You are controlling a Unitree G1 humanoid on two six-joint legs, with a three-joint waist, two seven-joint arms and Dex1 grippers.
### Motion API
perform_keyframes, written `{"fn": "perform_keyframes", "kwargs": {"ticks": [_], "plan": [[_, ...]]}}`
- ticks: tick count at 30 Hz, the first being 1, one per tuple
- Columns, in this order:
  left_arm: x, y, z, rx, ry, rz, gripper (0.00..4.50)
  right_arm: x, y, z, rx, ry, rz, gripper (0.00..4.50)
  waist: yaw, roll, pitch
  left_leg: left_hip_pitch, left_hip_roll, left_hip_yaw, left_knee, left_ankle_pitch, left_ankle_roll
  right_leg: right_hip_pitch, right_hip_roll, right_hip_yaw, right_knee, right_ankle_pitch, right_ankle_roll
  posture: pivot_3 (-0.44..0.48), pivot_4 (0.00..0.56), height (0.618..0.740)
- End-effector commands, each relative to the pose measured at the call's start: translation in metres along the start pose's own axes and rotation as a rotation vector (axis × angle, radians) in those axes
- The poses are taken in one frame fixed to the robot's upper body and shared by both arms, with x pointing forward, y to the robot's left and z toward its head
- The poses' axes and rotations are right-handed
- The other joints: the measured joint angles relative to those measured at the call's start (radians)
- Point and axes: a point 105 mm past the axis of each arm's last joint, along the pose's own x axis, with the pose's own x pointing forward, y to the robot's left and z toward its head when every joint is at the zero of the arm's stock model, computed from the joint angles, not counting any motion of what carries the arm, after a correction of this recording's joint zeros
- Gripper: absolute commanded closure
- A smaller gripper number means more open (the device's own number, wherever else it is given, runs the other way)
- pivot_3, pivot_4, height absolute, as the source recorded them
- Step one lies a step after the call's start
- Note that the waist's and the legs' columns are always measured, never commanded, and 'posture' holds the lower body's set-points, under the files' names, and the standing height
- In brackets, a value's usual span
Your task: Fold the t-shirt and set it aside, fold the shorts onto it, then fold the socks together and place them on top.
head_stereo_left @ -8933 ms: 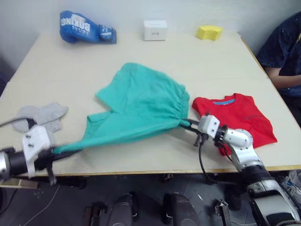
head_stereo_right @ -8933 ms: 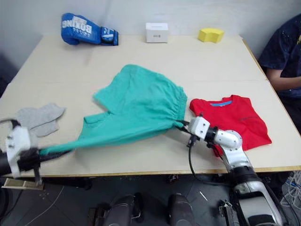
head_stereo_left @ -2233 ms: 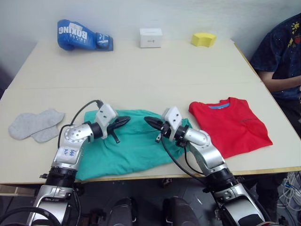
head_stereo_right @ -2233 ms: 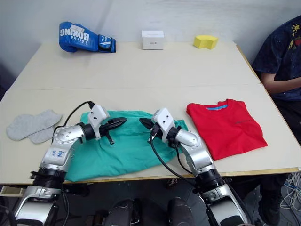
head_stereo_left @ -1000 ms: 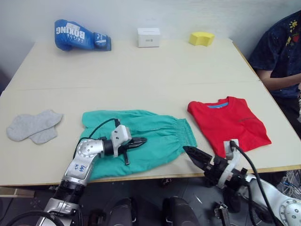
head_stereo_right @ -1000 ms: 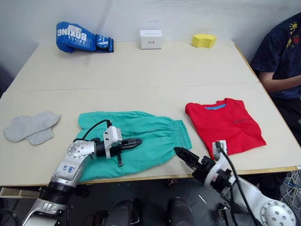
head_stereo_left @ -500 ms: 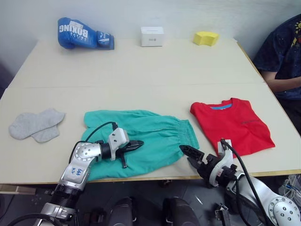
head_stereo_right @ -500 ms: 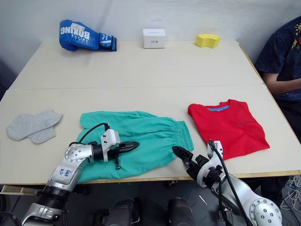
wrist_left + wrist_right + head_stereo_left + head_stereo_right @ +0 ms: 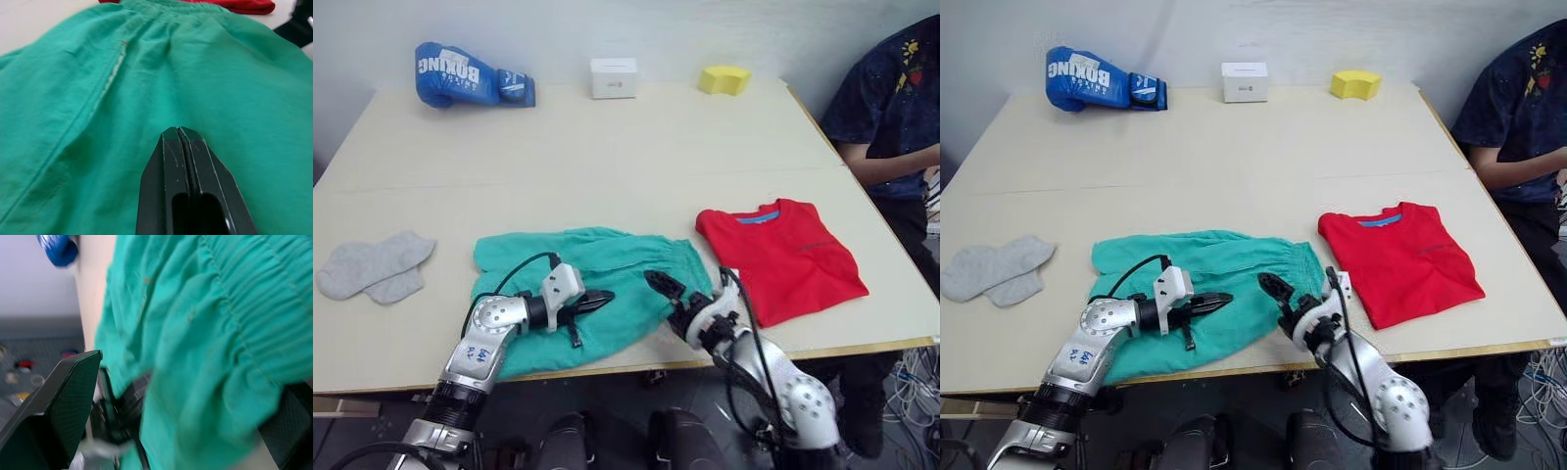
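The teal-green shorts (image 9: 607, 269) lie folded flat near the table's front edge, waistband to the right. My left gripper (image 9: 605, 296) is shut and rests on the middle of the shorts; its closed fingertips (image 9: 180, 147) hold no cloth. At the front corner of the gathered waistband (image 9: 244, 333) my right gripper (image 9: 677, 286) is open, and the wrist view shows the cloth lying between its two spread fingers (image 9: 58, 406). The red t-shirt (image 9: 778, 257) lies folded to the right of the shorts. At the far left lie the grey socks (image 9: 372, 269), one overlapping the other.
A blue boxing glove (image 9: 470, 74), a white box (image 9: 614, 76) and a yellow sponge (image 9: 724, 78) stand along the table's far edge. A person in a dark top (image 9: 891, 98) sits at the right side. The table's front edge (image 9: 862, 345) runs just below the garments.
My right arm has moved sideways over the table, and its open gripper now sits at the waistband corner. The left gripper stays shut on the shorts. The camera shifted slightly.
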Motion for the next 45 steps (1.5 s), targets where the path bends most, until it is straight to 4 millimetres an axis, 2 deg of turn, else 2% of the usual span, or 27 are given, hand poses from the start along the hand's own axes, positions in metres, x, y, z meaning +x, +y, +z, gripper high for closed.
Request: {"fn": "perform_keyframes", "kwargs": {"ticks": [1, 3, 8, 12, 15, 18, 21, 23, 26, 29, 32, 37, 42, 45], "plan": [[-0.001, 0.000, -0.004, -0.001, 0.013, 0.001, 4.50, 0.002, -0.040, 0.032, -0.098, -0.220, -0.184, 0.63, 0.004, 0.001, 0.000, 0.000, 0.000, 0.000, 0.000, 0.000, 0.000, 0.000, 0.000, 0.000, 0.000, 0.000, 0.000, 0.000, 0.150, 0.740], [-0.002, 0.001, -0.005, -0.001, 0.016, 0.003, 4.50, 0.000, -0.046, 0.039, -0.097, -0.276, -0.205, 1.34, 0.016, 0.001, -0.001, 0.000, -0.001, 0.000, 0.000, 0.000, 0.000, 0.000, -0.001, 0.000, 0.000, 0.000, 0.000, 0.000, 0.150, 0.740], [-0.006, 0.008, -0.005, 0.021, 0.028, 0.003, 4.50, 0.003, -0.045, 0.054, -0.138, -0.382, -0.178, 3.11, 0.018, 0.001, -0.002, -0.001, -0.004, -0.001, 0.001, -0.003, -0.002, 0.001, -0.004, 0.000, -0.001, 0.000, 0.000, 0.000, 0.150, 0.740], [-0.009, 0.016, 0.003, 0.044, 0.013, 0.028, 4.50, 0.004, -0.035, 0.070, -0.208, -0.469, -0.116, 4.40, 0.018, 0.001, -0.002, -0.001, -0.004, -0.001, 0.000, -0.002, -0.001, 0.001, -0.004, 0.000, -0.001, 0.000, 0.000, 0.000, 0.150, 0.740], [-0.012, 0.019, 0.010, 0.057, -0.001, 0.049, 4.50, -0.002, -0.015, 0.081, -0.388, -0.533, -0.030, 4.47, 0.018, 0.002, -0.001, -0.001, -0.004, -0.001, 0.000, -0.002, -0.001, 0.001, -0.005, 0.000, -0.001, 0.000, 0.000, 0.000, 0.150, 0.740], [-0.016, 0.019, 0.017, 0.064, -0.006, 0.073, 4.50, -0.021, 0.006, 0.103, -0.563, -0.670, 0.024, 4.47, 0.016, 0.003, 0.000, -0.003, -0.005, -0.001, 0.000, -0.001, 0.002, -0.002, -0.005, 0.000, 0.000, 0.001, 0.001, 0.000, 0.150, 0.740], [-0.020, 0.020, 0.015, 0.049, 0.011, 0.114, 4.50, -0.037, 0.019, 0.117, -0.830, -0.723, 0.015, 4.47, 0.014, 0.004, 0.000, -0.005, -0.006, 0.000, -0.001, 0.001, -0.002, -0.005, -0.005, 0.000, 0.001, 0.001, 0.001, 0.000, 0.150, 0.740], [-0.021, 0.020, 0.012, 0.039, 0.027, 0.138, 4.50, -0.040, 0.028, 0.119, -0.980, -0.716, 0.020, 4.47, 0.011, 0.005, 0.001, -0.005, -0.006, 0.002, -0.002, 0.000, -0.003, -0.006, -0.004, 0.000, 0.001, 0.000, 0.001, 0.000, 0.150, 0.740], [-0.025, 0.027, 0.006, 0.002, 0.047, 0.206, 4.50, -0.024, 0.053, 0.083, -1.380, -0.525, 0.148, 4.47, 0.008, 0.005, 0.001, -0.006, -0.005, 0.005, -0.001, 0.000, -0.003, -0.009, -0.003, 0.002, 0.002, 0.000, 0.001, 0.000, 0.150, 0.740], [-0.034, 0.031, -0.001, -0.033, 0.076, 0.267, 4.50, -0.007, 0.073, 0.054, -1.482, -0.429, 0.255, 4.47, -0.001, 0.004, 0.001, -0.006, -0.002, 0.009, 0.000, 0.001, -0.003, -0.013, -0.001, 0.006, 0.007, 0.000, 0.002, 0.000, 0.150, 0.740], [-0.043, 0.031, -0.009, -0.050, 0.116, 0.295, 4.50, 0.011, 0.081, 0.026, -1.468, -0.320, 0.319, 4.47, -0.001, 0.004, 0.001, -0.004, 0.000, 0.009, -0.001, 0.003, -0.004, -0.014, 0.000, 0.006, 0.011, 0.000, 0.002, 0.000, 0.150, 0.740], [-0.049, 0.034, -0.016, -0.096, 0.116, 0.351, 4.50, 0.043, 0.077, -0.011, -1.408, -0.139, 0.354, 4.47, -0.004, 0.003, 0.001, -0.003, 0.000, 0.009, -0.001, 0.007, -0.009, -0.015, 0.000, 0.007, 0.014, 0.000, 0.000, 0.000, 0.150, 0.740], [-0.052, 0.033, -0.020, -0.125, 0.103, 0.378, 4.50, 0.053, 0.073, -0.048, -1.396, 0.050, 0.473, 4.47, -0.010, 0.003, 0.001, -0.003, 0.000, 0.009, -0.001, 0.007, -0.009, -0.015, -0.001, 0.007, 0.015, -0.001, -0.001, 0.000, 0.150, 0.740], [-0.056, 0.036, -0.020, -0.125, 0.087, 0.394, 4.50, 0.055, 0.072, -0.057, -1.383, 0.101, 0.517, 4.47, -0.013, 0.003, 0.001, -0.003, 0.000, 0.009, -0.001, 0.007, -0.009, -0.015, -0.001, 0.007, 0.016, -0.001, -0.001, 0.000, 0.150, 0.740]]}}
